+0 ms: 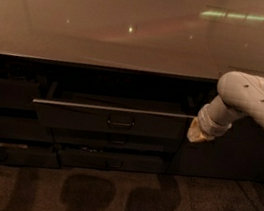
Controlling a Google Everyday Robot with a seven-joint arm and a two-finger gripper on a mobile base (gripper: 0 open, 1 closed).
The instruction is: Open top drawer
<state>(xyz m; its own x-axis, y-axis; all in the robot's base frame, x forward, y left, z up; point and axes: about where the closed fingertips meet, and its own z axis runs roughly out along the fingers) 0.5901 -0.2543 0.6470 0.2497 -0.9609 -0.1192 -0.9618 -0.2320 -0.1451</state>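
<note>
The top drawer (84,117) is a wide dark grey front with a small centre pull handle (120,123). It stands pulled out a little from the cabinet, its pale top edge showing and a dark gap behind it. My gripper (197,135) hangs at the end of the white arm (254,101), just off the drawer's right end and apart from the handle. From here only its tan end shows.
A glossy pale countertop (136,22) overhangs the drawers. Narrower drawer fronts (112,161) sit below the top one. A dark cabinet panel (234,156) is to the right. Speckled floor (115,201) with arm shadows lies in front.
</note>
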